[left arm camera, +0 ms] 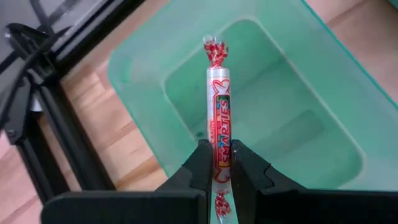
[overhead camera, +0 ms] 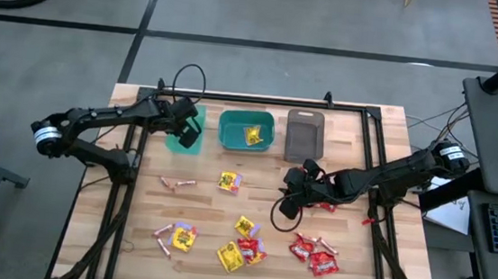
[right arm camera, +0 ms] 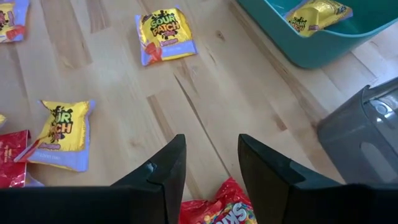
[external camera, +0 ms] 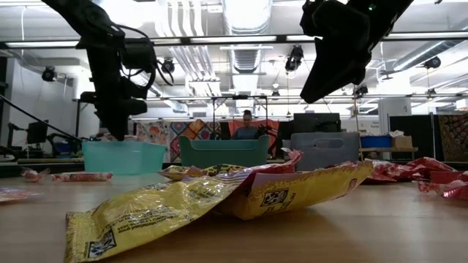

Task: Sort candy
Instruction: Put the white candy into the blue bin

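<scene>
My left gripper [overhead camera: 186, 132] is shut on a pinkish candy roll [left arm camera: 219, 106] above the light-green bin [left arm camera: 137, 68] at the table's far left. My right gripper [right arm camera: 211, 143] hovers open over the table's middle right [overhead camera: 287, 200], near the grey bin [overhead camera: 304, 135]. A red packet [right arm camera: 217, 208] shows low in the gap behind its fingers; I cannot tell whether they touch it. Yellow packets [overhead camera: 230, 181] [overhead camera: 243, 225], red packets [overhead camera: 311, 253] and thin sticks [overhead camera: 177, 184] lie flat on the wood. One yellow packet [overhead camera: 252, 135] lies in the teal bin [overhead camera: 227, 129]. My left gripper pinches the candy roll near its lower end [left arm camera: 221, 163] between the two fingertips; the twisted wrapper tail [left arm camera: 221, 205] sticks out behind them. The fingers slant down from above and the roll runs along them, pointing into the bin's hollow. It hangs clear of the bin.
Three bins stand in a row along the far edge: light-green, teal, grey. A black frame rail [overhead camera: 261, 100] runs behind them and down both sides. Bare wood [overhead camera: 255, 172] lies between the bins and the scattered candy. In the low view a yellow packet [external camera: 219, 201] lies close in front.
</scene>
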Robot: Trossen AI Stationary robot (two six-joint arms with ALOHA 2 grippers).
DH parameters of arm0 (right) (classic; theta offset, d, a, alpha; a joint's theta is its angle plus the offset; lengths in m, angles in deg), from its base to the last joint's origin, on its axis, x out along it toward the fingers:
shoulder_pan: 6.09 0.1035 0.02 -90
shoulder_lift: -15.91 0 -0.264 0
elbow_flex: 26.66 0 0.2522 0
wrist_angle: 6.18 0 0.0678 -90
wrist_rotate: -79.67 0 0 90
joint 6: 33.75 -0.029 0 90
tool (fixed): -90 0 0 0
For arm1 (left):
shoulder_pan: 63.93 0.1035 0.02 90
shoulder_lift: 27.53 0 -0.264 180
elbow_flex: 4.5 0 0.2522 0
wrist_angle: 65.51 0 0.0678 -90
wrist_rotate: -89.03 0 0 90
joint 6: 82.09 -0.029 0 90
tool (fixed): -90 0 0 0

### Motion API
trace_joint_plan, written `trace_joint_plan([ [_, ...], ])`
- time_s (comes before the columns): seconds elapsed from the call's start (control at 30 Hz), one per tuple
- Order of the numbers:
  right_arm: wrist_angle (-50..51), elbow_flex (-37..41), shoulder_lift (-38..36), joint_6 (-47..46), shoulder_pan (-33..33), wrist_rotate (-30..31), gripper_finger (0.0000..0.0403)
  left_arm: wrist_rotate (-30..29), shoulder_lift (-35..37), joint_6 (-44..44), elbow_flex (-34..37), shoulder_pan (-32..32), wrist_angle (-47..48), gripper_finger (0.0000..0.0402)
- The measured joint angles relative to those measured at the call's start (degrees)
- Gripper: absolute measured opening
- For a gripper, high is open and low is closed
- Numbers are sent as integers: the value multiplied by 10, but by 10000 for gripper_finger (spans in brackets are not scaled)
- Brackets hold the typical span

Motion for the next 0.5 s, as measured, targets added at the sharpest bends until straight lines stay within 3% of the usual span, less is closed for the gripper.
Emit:
trace_joint_plan([
  [0.5,-12,0,0,0,0,0,162,4,0,9,0,-1,2,110],
])
